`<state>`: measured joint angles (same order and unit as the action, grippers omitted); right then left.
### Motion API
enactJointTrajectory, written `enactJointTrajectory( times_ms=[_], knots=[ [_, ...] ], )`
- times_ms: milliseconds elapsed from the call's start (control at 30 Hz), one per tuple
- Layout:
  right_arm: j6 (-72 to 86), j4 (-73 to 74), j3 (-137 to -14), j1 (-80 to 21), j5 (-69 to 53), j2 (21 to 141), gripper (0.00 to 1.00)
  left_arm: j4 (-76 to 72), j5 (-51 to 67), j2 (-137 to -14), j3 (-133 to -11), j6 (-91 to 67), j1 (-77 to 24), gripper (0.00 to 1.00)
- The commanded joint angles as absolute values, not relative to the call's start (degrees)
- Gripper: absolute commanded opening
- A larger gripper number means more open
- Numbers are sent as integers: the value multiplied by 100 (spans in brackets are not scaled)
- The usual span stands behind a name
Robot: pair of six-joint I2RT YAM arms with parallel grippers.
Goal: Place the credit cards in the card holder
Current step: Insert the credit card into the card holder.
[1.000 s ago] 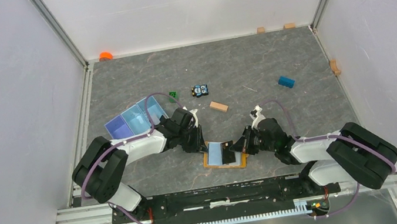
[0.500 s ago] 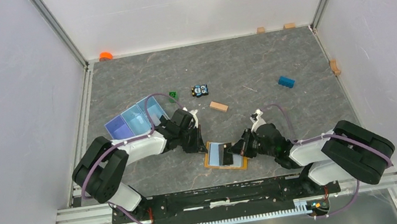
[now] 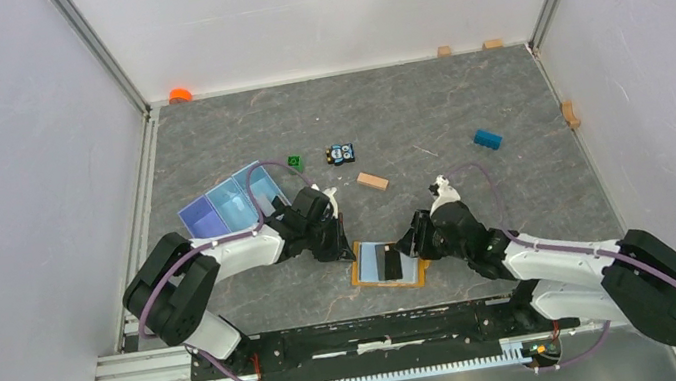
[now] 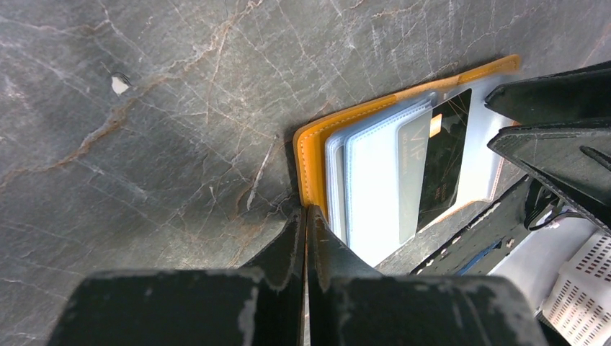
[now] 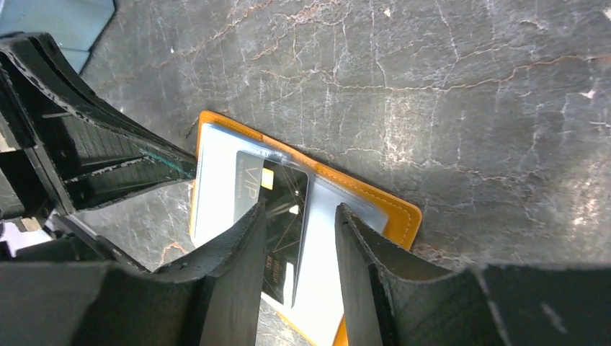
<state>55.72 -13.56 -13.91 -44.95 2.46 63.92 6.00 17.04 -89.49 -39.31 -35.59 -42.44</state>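
The orange card holder (image 3: 360, 275) lies open on the table in front of both arms, its pale clear sleeves facing up (image 4: 310, 155) (image 5: 395, 210). A black credit card (image 3: 390, 263) sits partly tucked into a sleeve, flat on the holder (image 4: 443, 166) (image 5: 277, 191). My left gripper (image 3: 343, 250) is shut with the holder's left orange edge pinched between its fingers. My right gripper (image 3: 415, 246) is open and hovers over the holder's right half (image 5: 299, 216), one finger over the black card and one over the pale sleeve.
A light blue divided tray (image 3: 230, 205) stands behind the left arm. Farther back lie a green block (image 3: 295, 161), a toy car (image 3: 341, 154), a wooden block (image 3: 373, 181) and a blue block (image 3: 486, 139). Small wooden blocks sit along the far and right walls.
My right gripper has opened and let go of the black card, which stays on the holder. My left gripper has closed at the holder's left edge.
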Motion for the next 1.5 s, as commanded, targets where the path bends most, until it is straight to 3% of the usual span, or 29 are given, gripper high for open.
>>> enactJointTrajectory(
  times_ms=[0,533,1467],
  knots=[
    [5147,-264,-1790,-4624,557,6132,45,1019,1437,-9033,-3702,-3648,-4315,2],
    [5401,-47,-1983,-5163,375,6423,36,1019,1452,-8993,-3700,-3709,-4359,2],
    [5562,-1243,-2010,-5453,42,6851,34,915,1644,-8836,-3734,-3936,-4676,2]
  ],
)
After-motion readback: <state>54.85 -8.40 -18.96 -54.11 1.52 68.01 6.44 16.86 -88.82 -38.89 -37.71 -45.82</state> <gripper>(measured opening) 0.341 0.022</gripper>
